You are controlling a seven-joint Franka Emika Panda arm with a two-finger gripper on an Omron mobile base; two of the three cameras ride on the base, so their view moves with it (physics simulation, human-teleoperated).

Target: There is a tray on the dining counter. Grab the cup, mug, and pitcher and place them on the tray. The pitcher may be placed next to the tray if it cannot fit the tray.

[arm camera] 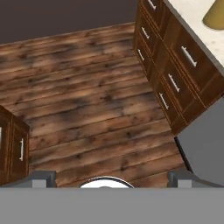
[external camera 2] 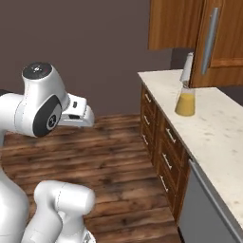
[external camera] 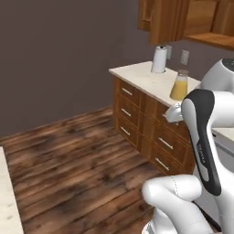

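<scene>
Wooden floor lies under the wide-open, empty pincer; the pitcher stands ahead, right, on the surface; next: reach it.

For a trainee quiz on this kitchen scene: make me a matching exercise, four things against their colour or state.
Things:
1. pitcher
2. paper towel roll
3. gripper
4. floor

Descriptions:
A. white, upright by the wall
B. dark wooden planks
C. open, holding nothing
D. orange liquid, standing on the speckled counter

Pairs: 1-D, 2-A, 3-C, 4-B
</scene>
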